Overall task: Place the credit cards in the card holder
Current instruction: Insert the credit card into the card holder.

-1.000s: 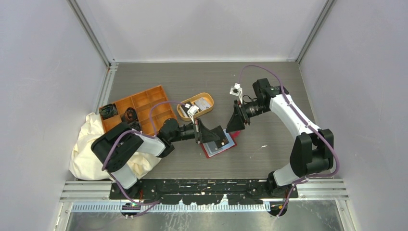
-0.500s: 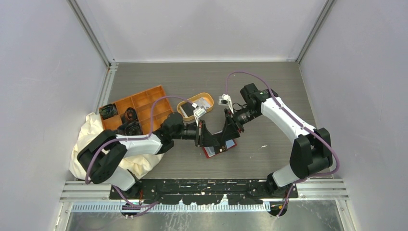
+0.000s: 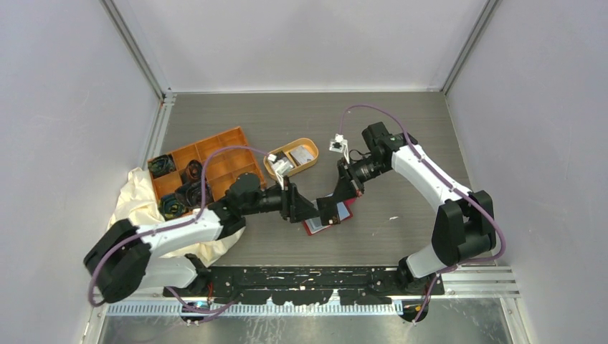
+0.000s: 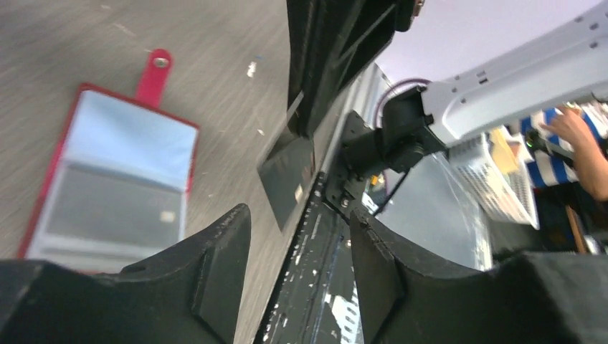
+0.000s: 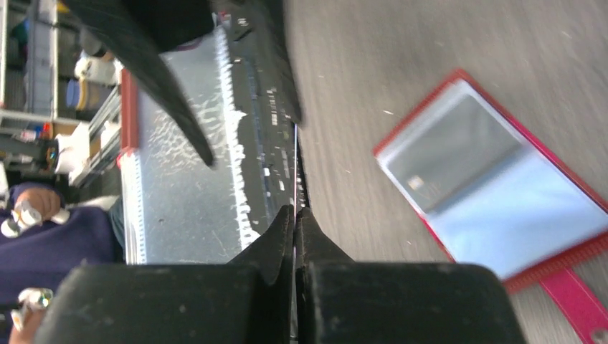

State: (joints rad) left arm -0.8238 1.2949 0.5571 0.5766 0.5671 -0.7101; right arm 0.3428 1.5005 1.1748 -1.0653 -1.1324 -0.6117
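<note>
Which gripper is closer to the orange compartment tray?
Left. The left gripper hangs right of the orange compartment tray; the right gripper, holding a black credit card, is farther right, by the red folding card holder.

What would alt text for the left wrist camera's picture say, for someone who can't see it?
The right gripper pinches a dark credit card from above, beside an open red card holder lying on the grey table, clear sleeves up. The left gripper stands open and empty in the foreground.
</note>
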